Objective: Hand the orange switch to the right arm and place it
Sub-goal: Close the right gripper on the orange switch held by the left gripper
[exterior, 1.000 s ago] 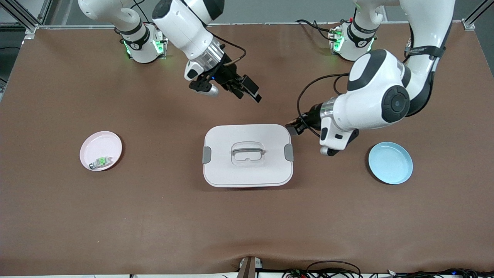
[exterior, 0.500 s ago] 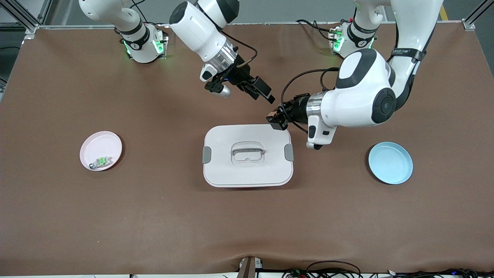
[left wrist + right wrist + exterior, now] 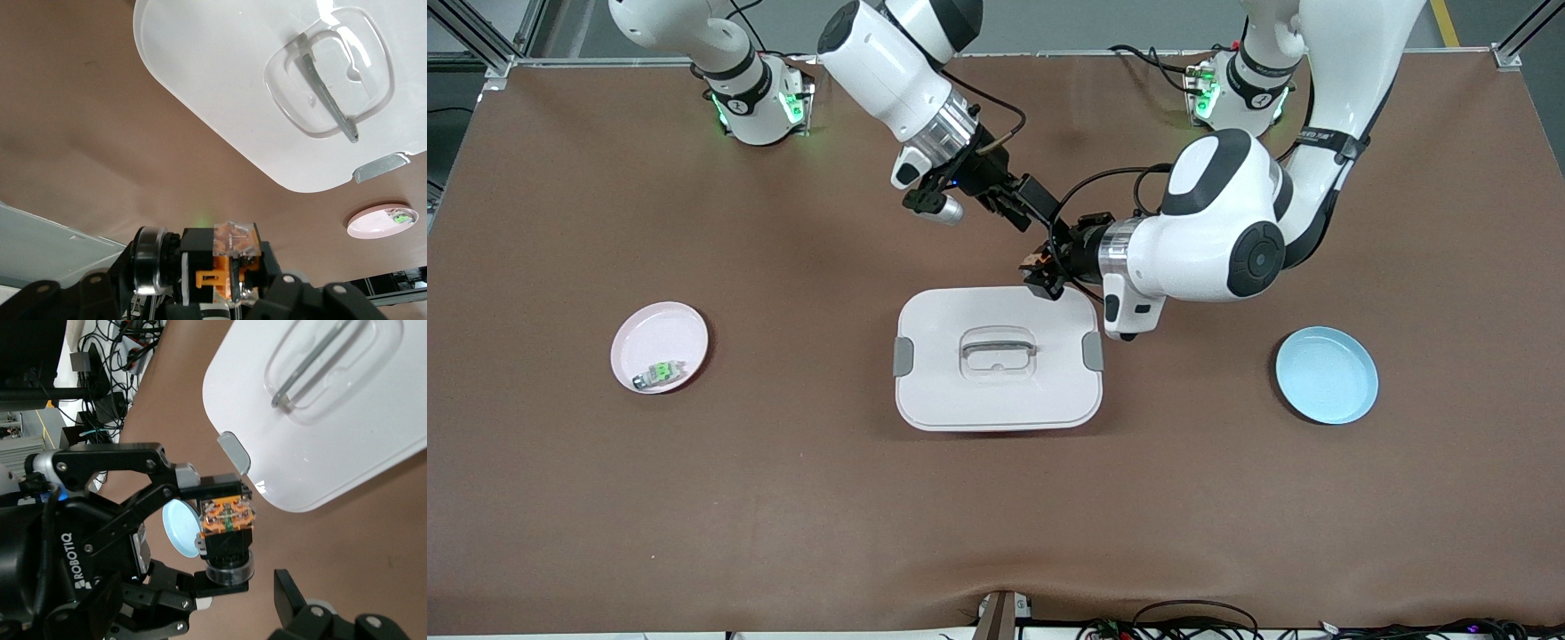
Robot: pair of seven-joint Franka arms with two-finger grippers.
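The orange switch (image 3: pixel 1037 260) is a small black block with an orange band and a silver-ringed end. My left gripper (image 3: pixel 1042 274) is shut on it, in the air over the edge of the white lidded box (image 3: pixel 996 391) on the robots' side. The left wrist view shows the switch (image 3: pixel 227 267) clamped between my own jaws. My right gripper (image 3: pixel 1030 212) hangs open just above and beside it. In the right wrist view the switch (image 3: pixel 227 520) sits close before that gripper, and one of its fingers (image 3: pixel 291 595) stands clear of the ringed end.
A pink plate (image 3: pixel 654 333) holding a silvery component with a green centre (image 3: pixel 660 373) lies toward the right arm's end. A blue plate (image 3: pixel 1327 375) lies toward the left arm's end. The white box has a handle (image 3: pixel 997 348) on its lid.
My left gripper has carried the switch sideways through the air toward the right gripper. The right gripper has come toward the table's middle to meet it.
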